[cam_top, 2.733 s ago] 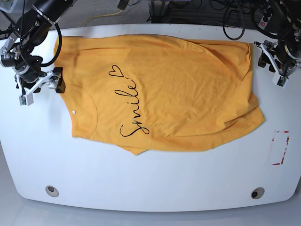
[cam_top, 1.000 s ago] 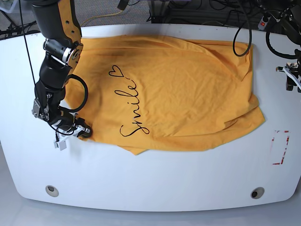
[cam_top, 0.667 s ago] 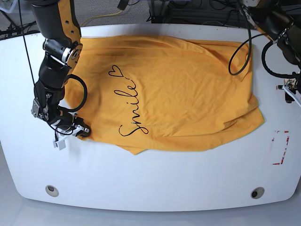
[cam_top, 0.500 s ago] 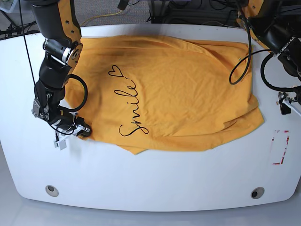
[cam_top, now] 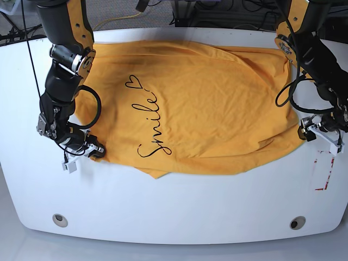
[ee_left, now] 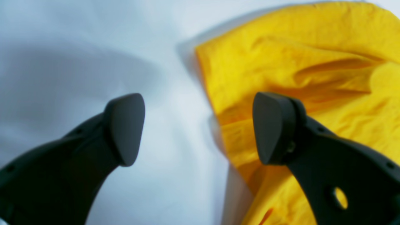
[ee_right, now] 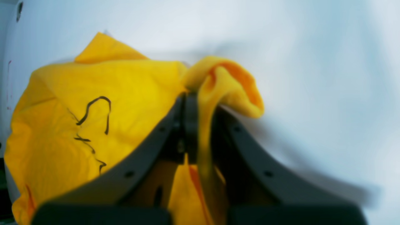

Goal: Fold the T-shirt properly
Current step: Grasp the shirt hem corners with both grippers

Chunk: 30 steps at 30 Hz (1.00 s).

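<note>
Yellow shirt (cam_top: pixel 206 109): right gripper (ee_right: pixel 200 125) clamped on one corner; left gripper (ee_left: pixel 200 128) spread wide, still above the shirt's edge.

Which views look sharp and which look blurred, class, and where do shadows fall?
Base view: sharp, evenly lit, the T-shirt lettering crisp. Left wrist view: soft throughout, a grey shadow on the table. Right wrist view: cloth and jaws blurred, a shadow smeared at lower right.
</note>
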Each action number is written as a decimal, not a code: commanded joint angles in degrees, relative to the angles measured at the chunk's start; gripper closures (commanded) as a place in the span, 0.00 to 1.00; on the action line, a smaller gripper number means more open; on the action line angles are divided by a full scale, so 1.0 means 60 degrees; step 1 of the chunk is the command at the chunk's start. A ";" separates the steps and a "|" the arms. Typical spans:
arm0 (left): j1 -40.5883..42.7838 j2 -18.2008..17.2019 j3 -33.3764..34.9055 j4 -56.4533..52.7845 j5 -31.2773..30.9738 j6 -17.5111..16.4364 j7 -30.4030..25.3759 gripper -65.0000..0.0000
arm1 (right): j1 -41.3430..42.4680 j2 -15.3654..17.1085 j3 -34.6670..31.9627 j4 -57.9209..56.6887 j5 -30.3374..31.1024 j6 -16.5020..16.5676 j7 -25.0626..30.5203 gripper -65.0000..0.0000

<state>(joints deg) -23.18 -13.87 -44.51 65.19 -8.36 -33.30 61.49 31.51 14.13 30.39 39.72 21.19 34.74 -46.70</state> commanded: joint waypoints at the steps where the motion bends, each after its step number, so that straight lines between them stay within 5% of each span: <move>1: -0.0437 -0.0187 0.0012 -0.0367 -0.0123 -0.0025 -0.0220 0.22 | 0.0280 0.0143 0.0012 0.0170 0.0183 0.0107 0.0142 1.00; 15: -0.0481 0.0092 -0.0032 -0.2095 -0.0123 -0.0040 -0.0366 0.22 | 0.0280 0.0143 0.0012 0.0170 0.0183 0.0107 0.0142 1.00; 19: -0.0305 0.0194 -0.0003 -0.2110 -0.0138 -0.1007 -0.0234 0.22 | 0.0280 0.0128 0.0012 0.0170 0.0197 0.0107 0.0142 1.00; 23: -0.0305 0.0429 0.0012 -0.2154 -0.0094 -0.1117 -0.0234 0.23 | 0.0236 0.0128 0.0012 0.0170 0.0227 0.0107 0.0142 1.00; 26: -0.0349 0.0502 -0.0017 -0.2154 -0.0094 -0.1117 -0.0264 0.36 | 0.0133 0.0128 0.0012 0.0170 0.0241 0.0107 0.0142 1.00; 30: -0.0379 0.0531 0.0012 -0.2154 -0.0094 -0.1117 -0.0615 0.69 | 0.0104 0.0128 0.0012 0.0170 0.0241 0.0107 0.0142 1.00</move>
<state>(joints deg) -24.93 -10.41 -44.71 52.25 -10.94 -40.18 57.04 30.22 14.11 30.39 39.72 21.41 34.76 -46.72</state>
